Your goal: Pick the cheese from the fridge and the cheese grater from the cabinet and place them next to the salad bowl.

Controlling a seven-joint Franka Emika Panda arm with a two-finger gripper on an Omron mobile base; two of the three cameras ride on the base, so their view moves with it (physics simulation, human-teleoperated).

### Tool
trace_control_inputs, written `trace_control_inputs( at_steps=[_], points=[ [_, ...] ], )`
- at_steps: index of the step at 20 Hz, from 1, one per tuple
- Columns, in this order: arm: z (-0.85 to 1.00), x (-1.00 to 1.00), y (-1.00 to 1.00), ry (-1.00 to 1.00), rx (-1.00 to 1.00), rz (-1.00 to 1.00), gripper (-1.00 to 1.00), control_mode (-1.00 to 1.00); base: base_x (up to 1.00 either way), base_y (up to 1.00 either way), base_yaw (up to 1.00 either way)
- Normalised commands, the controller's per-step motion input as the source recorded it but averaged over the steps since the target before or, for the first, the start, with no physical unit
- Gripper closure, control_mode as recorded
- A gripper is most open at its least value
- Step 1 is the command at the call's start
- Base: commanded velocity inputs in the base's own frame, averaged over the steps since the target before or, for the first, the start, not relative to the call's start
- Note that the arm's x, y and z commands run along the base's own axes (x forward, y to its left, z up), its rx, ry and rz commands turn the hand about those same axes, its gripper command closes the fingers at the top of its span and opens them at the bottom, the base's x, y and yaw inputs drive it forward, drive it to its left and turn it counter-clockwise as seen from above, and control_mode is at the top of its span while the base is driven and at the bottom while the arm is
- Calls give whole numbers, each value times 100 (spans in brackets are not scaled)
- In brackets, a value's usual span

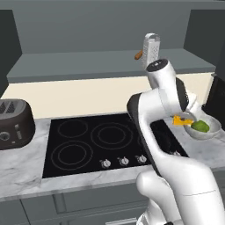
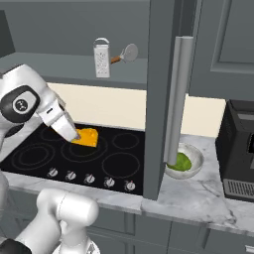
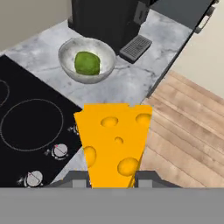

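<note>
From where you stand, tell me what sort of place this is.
A kitchen, rendered: a black glass five-ring stovetop set in a grey-veined marble counter, a dark slotted toaster, and a silver box grater on a wall shelf.

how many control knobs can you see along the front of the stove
5 knobs, in a row along the front edge of the stove: leftmost, next, middle, then, rightmost. In the left base view the arm hides some.

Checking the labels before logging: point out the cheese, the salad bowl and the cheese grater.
cheese [image 3: 114, 140]: hand view, middle of its holed yellow face.
salad bowl [image 3: 105, 70]: hand view, right inner wall, beside the greens.
cheese grater [image 2: 102, 62]: right base view, perforated front face.
</note>
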Motion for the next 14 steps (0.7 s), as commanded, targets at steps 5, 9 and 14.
trace_control_inputs(
  at_steps=[5, 9, 14],
  points=[
    [-33, 6, -30, 27, 0, -57, 100, -100, 0, 0, 0],
    [-45, 3, -44, 11, -3, -42, 100, -100, 0, 0, 0],
    [-60, 0, -53, -2, 0, -23, 100, -100, 0, 0, 0]
  ],
)
